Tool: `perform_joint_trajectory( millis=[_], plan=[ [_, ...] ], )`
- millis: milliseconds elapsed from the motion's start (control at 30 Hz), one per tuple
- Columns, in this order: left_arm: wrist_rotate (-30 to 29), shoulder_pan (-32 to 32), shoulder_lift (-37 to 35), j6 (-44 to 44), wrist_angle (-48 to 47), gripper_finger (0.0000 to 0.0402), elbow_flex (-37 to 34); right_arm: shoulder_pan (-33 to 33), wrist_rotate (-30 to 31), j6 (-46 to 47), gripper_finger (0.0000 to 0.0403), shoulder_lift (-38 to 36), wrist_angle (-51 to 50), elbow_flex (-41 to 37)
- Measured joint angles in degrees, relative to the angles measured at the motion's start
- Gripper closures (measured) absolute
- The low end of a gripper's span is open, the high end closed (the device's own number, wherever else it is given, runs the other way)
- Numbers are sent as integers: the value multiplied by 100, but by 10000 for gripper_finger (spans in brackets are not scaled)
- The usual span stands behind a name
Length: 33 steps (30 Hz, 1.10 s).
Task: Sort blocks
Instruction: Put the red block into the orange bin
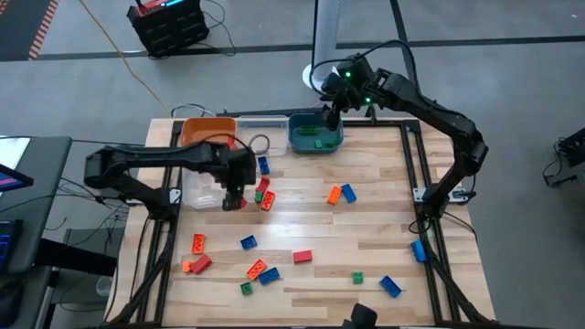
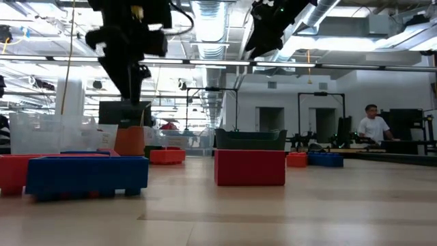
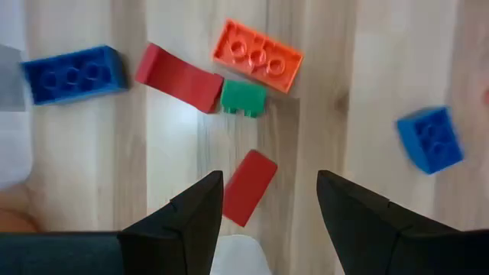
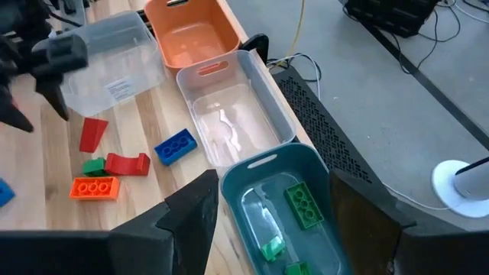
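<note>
The table (image 1: 366, 228) is made of light wood boards with a dark metal frame (image 1: 430, 228) along its sides. Around it the floor (image 1: 512, 82) is smooth and grey, with dark lines running across. At about 11 o'clock from the table sits a black box (image 1: 167, 23) with cables, and a yellow cord (image 1: 119, 55) runs over the floor. A dark desk (image 1: 32, 210) stands at 9 o'clock. The room behind is big and bright, with long lights (image 2: 212, 17) and pipes on the ceiling, white walls (image 2: 321, 102) and doorways. A person (image 2: 372, 126) in a white shirt sits far off at 3 o'clock.
</note>
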Motion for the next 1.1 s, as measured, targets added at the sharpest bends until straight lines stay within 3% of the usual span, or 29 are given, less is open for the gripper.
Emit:
perform_joint_trajectory(
  millis=[267, 467, 700, 1100],
  plan=[
    [-190, -69, 777, 533, -267, 196, 0, 114, -7, 2, 149, 0, -174, 0],
    [-966, -182, 1302, 1261, -564, 185, 0, 246, -13, 17, 149, 0, -139, 0],
    [-924, -317, 1619, 1964, -629, 147, 0, 306, -15, 116, 149, 0, -150, 0],
    [-764, -305, 1618, 2280, -384, 143, -332, 302, -15, 146, 149, 0, -89, -2]
  ],
)
